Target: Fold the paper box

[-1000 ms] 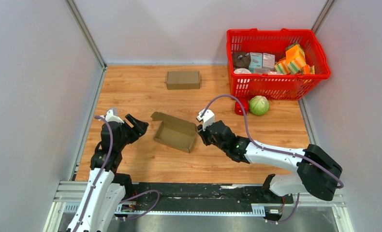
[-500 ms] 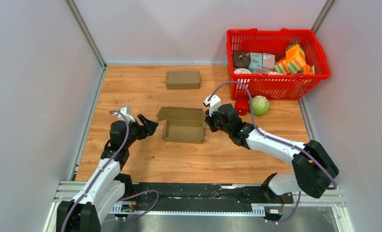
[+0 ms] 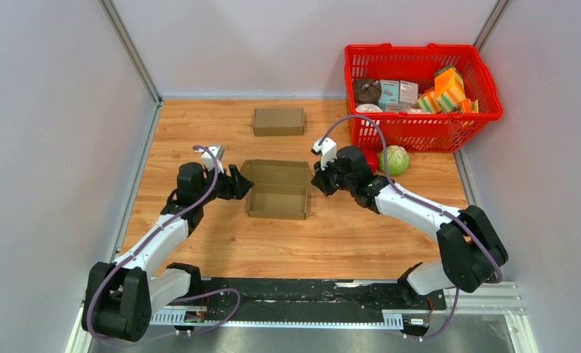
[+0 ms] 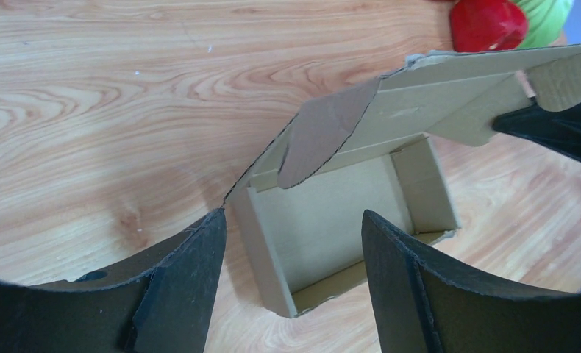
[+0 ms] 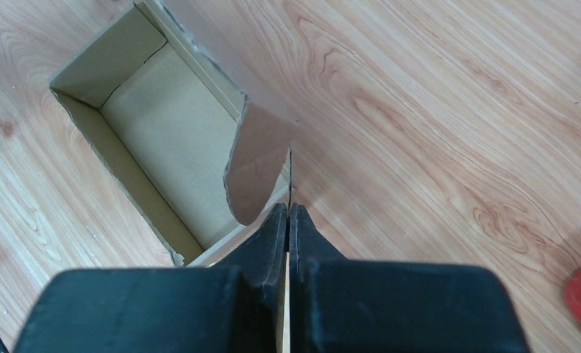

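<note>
Brown corrugated cardboard box [image 3: 276,193] is sitting open on the wooden surface [image 3: 199,132], directly between the two tools. Tray walls are already standing. Hinged lid [image 4: 449,88] is angling up off the far wall, not closed. Right tool [image 5: 288,213] is pinching the lid's thin edge at its own end, fingers pressed together on the card. Left tool [image 4: 295,294] is hovering spread, with the box's end just ahead of its fingers, apparently touching nothing. Progress looks roughly midway. Remaining: lid is needing to swing down and tuck in. Rounded tab [image 4: 324,140] nearest the left tool is hanging loose and probably going inside first.
</note>
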